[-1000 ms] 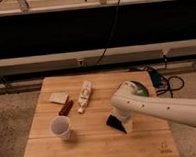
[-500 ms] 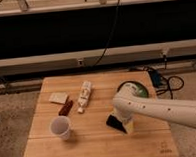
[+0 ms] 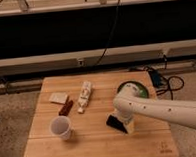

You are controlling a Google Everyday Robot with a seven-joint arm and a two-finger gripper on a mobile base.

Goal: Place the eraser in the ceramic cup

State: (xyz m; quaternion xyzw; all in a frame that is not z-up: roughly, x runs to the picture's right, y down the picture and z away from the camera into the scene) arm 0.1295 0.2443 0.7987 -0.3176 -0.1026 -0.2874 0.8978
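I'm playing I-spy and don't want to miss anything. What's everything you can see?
table: one, light wood, middle of view
ceramic cup: one, white, table's front left
eraser: one, black, table's middle, at the gripper
stick: one, reddish-brown, behind the cup
flat square piece: one, pale, back left
long object: one, cream, back middle
bowl: one, green, back right
cables: several, dark, floor at right
arm: one, white, from the right
gripper: one, pale, jaws down at the eraser
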